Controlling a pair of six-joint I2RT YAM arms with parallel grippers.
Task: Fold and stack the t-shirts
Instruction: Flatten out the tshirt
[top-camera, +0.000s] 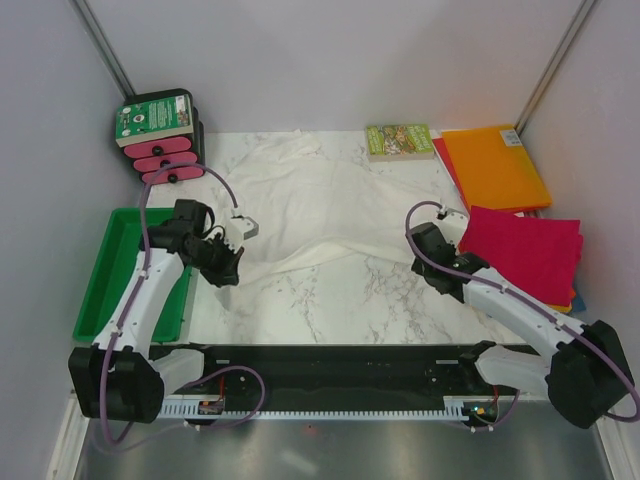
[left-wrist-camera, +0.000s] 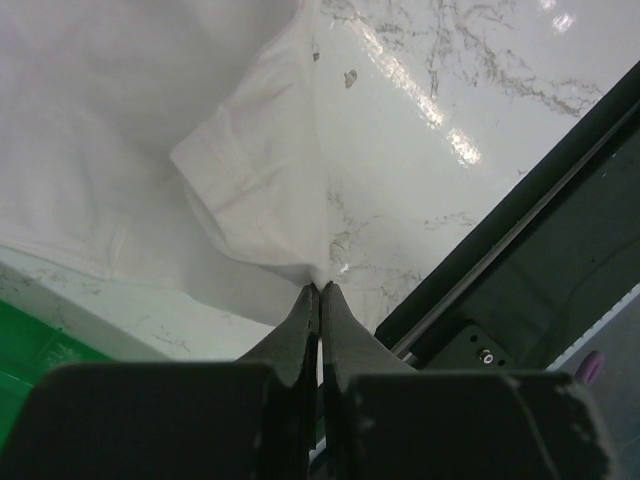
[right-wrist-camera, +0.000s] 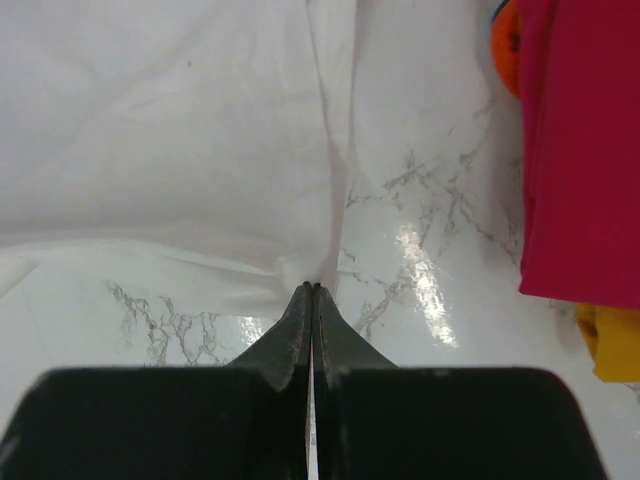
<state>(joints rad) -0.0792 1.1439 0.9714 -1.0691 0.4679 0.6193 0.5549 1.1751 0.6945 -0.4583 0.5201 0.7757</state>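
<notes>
Items counted on the surface (top-camera: 400, 300) and beside it.
Three t-shirts are clearly made out: one white t-shirt (top-camera: 320, 200), one magenta t-shirt (top-camera: 525, 250) and one orange t-shirt (top-camera: 495, 165); the layers under the magenta one cannot be counted. Two books (top-camera: 398, 140), one green tray (top-camera: 100, 280), one black-and-pink device (top-camera: 160, 135) and two end effectors, the left end effector (left-wrist-camera: 319, 290) and the right end effector (right-wrist-camera: 313, 290), are also tallied.

The light fell evenly from overhead, bright and soft, with only faint shadows. Glare streaked the marble table (left-wrist-camera: 440, 120) in both wrist views, and the white t-shirt (left-wrist-camera: 120, 120) was nearly washed out. Up close the right gripper (right-wrist-camera: 312, 288) loomed dark and blurred — the overhead view was sharp.
</notes>
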